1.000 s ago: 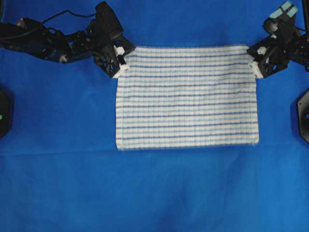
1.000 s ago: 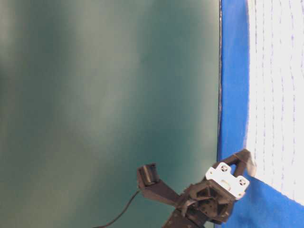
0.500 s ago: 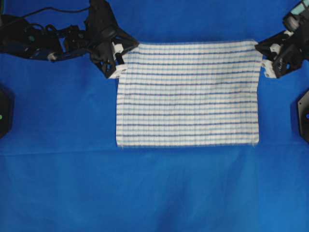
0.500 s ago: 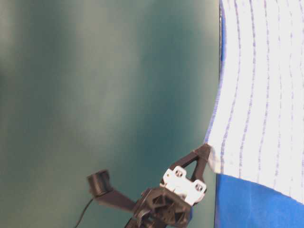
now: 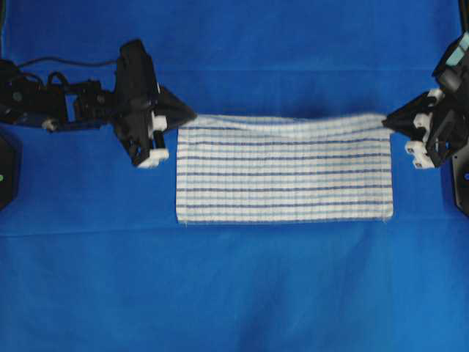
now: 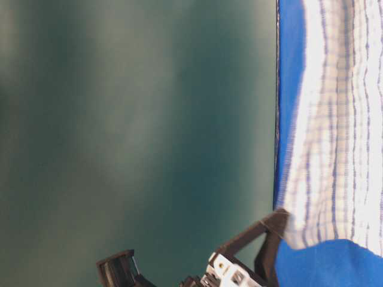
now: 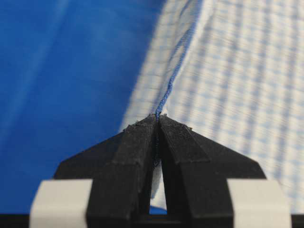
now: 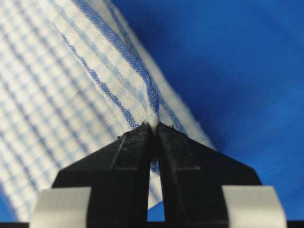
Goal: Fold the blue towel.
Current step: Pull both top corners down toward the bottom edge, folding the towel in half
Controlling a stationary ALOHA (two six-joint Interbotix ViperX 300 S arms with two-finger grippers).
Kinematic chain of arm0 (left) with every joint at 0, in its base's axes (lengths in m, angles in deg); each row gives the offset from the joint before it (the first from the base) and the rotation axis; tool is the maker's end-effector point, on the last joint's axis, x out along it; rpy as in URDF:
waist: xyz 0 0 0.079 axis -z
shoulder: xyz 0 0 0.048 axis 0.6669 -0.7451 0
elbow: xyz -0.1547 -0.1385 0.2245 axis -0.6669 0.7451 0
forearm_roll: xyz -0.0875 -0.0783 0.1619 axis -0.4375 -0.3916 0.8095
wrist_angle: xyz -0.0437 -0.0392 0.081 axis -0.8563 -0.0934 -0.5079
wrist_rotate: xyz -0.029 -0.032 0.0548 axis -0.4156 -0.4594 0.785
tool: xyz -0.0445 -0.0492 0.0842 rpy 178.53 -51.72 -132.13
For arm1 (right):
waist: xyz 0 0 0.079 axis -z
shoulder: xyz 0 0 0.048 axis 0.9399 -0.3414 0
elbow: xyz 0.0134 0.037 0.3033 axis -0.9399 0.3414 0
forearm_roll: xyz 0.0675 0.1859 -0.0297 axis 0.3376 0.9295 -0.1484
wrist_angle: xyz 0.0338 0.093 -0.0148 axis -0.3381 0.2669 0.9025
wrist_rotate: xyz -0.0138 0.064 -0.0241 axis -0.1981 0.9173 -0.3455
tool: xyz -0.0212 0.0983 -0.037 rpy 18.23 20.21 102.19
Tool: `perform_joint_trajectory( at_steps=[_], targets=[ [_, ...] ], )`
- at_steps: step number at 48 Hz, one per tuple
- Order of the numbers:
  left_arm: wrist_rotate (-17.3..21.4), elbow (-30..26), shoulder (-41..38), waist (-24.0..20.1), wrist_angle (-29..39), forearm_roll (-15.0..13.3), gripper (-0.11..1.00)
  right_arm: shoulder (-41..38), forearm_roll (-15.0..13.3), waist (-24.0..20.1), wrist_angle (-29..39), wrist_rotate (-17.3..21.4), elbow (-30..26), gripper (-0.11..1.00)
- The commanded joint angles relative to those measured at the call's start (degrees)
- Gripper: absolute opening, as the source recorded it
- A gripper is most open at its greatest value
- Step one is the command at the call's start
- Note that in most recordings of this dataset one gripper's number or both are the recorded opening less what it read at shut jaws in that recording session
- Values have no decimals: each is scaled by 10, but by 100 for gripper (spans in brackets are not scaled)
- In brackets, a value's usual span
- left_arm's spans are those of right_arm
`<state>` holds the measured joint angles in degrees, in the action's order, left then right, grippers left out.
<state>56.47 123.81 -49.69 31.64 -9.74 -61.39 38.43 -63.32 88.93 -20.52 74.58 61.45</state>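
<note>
Blue-striped white towel (image 5: 286, 172): on blue sheet (image 5: 234, 293), middle of overhead view; near edge flat, far edge lifted between two arms, sagging slightly mid-span.

Left gripper (image 5: 187, 117): jaws pressed together, pinching far-left corner; cloth edge runs out from fingertips (image 7: 142, 135) in wrist view.

Right gripper (image 5: 388, 121): jaws pressed together on far-right corner, bunched hem at tips.

Handling, judged: light, thin, limp weave; drapes, no stiffness; corners best hold, both at once keeps edge taut. Thin pinch could slip.

Containers: none visible.

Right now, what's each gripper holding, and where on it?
Left gripper pinches the blue-striped white towel at its far left corner; right gripper its far right corner.
</note>
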Motion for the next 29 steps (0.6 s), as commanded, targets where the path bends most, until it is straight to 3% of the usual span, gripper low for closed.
perform_joint_trajectory(
  at_steps=[1, 18, 29],
  targets=[
    [-3, 5, 11, 30, -2, -1, 1, -5, 1, -33, 9, 13, -5, 5],
    [-52, 7, 8, 111, 16, 0, 1, -21, 1, -149, 32, 91, -4, 5],
    [-90, 13, 0, 141, 17, 0, 1, -45, 1, -193, 34, 121, -4, 5]
  ],
)
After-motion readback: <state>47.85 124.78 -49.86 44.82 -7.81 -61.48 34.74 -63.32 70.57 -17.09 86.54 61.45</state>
